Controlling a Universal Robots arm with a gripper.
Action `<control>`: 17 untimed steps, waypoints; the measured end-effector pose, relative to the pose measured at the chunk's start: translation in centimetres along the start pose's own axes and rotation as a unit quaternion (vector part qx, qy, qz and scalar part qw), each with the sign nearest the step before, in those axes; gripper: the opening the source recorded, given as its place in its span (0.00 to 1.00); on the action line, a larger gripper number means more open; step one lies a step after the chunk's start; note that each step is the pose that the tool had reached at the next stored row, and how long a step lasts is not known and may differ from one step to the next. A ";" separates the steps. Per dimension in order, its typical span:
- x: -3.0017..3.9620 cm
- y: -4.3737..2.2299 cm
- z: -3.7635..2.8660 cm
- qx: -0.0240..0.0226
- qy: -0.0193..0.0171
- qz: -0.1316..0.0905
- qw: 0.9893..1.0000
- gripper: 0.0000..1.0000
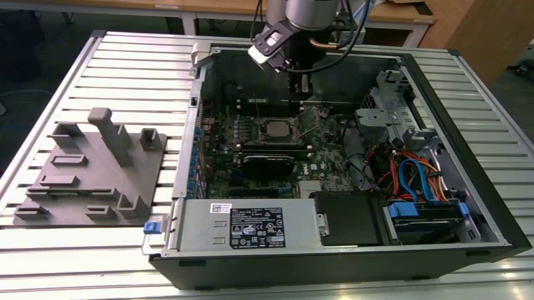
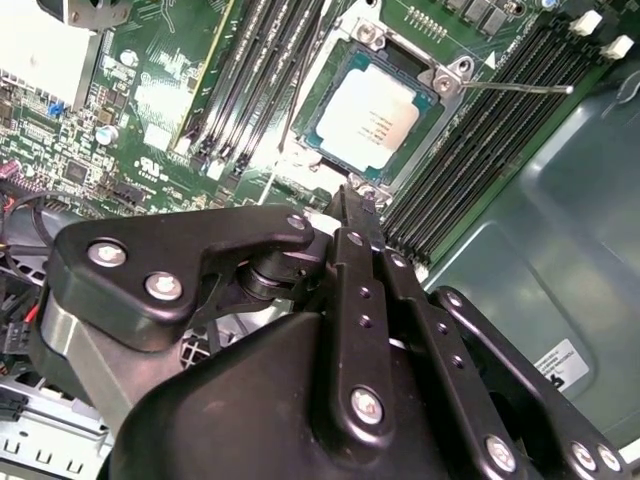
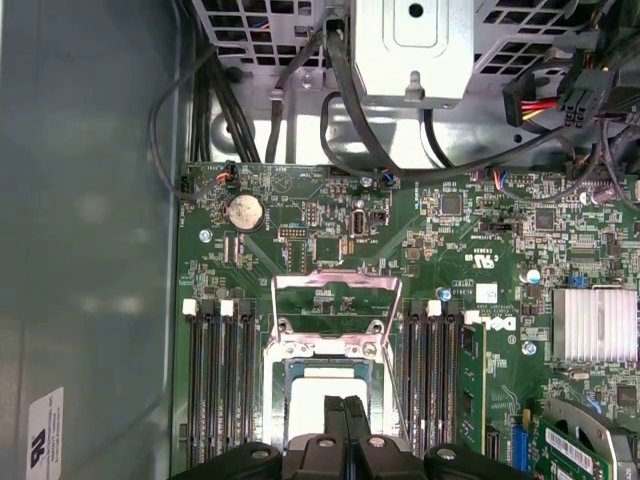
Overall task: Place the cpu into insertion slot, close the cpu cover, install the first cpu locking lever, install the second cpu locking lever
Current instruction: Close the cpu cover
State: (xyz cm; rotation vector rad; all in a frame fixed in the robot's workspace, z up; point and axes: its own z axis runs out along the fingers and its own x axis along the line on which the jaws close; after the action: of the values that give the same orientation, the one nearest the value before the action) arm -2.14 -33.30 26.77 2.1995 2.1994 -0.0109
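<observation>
Jaws closed, empty, near cpu | cpu seated in insertion slot | cpu cover raised open

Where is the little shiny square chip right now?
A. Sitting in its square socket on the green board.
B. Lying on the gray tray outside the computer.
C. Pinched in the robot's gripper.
A: in the second wrist view the cpu lies flat inside the insertion slot, and the gripper near it holds nothing.
</observation>
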 end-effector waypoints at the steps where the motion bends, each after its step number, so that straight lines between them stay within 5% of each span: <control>1: 0.00 0.06 0.00 0.000 0.000 0.000 1.000 0.10; 17: 0.02 1.03 0.02 0.000 0.000 0.000 1.000 0.10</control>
State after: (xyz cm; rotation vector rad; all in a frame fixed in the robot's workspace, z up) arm -1.11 -33.28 26.77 2.1994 2.1995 -0.0109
